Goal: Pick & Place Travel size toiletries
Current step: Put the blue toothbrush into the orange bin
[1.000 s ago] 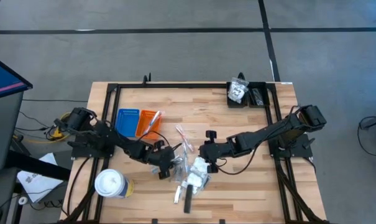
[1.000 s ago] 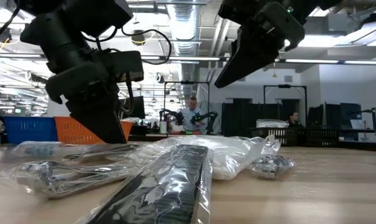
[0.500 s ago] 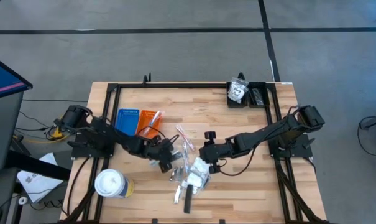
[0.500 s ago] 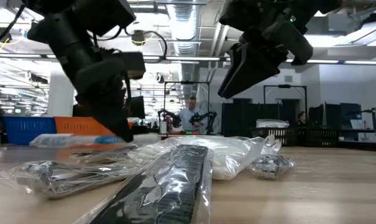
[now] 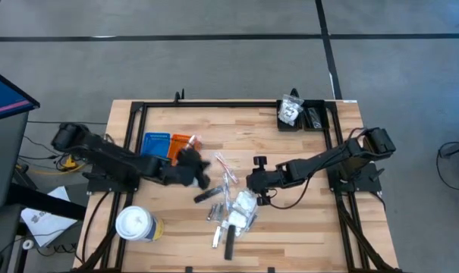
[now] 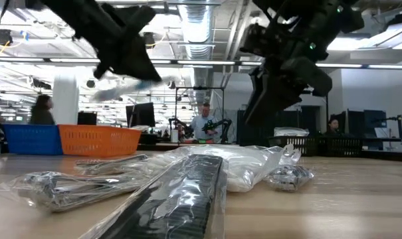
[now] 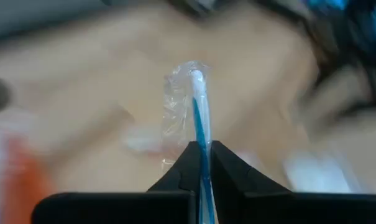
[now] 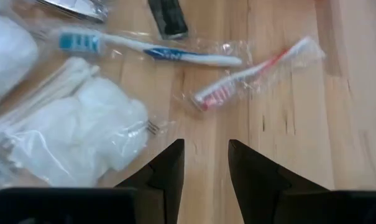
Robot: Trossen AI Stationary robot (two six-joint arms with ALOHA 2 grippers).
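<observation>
Left gripper [image 7: 202, 163] clenched on a wrapped blue toothbrush [image 7: 199, 118], the stick pinched between both fingertips. Its long axis runs straight out ahead of the fingers, handle end at the far end inside crinkly clear wrap; the bristle head is out of sight toward the fingers. In the high view this gripper [image 5: 195, 162] sits just beside the orange tray [image 5: 181, 141], lifted off the table [image 5: 290, 227]; the toothbrush itself is too small to pick out there. In the low view it is only a pale blur.

Right gripper [image 8: 205, 163] holds nothing, fingers parted, hanging over bare wood next to a white packet [image 8: 82, 124]. Ahead of it lie another blue toothbrush [image 8: 150, 50] and a red one [image 8: 253, 71], both wrapped, flat, roughly crosswise to the fingers. A dark flat stick [image 8: 168, 18] is cut off at the frame edge.

The rest of the pile [image 5: 233, 212] lies mid-table; a blue tray [image 5: 155, 147] touches the orange one.
</observation>
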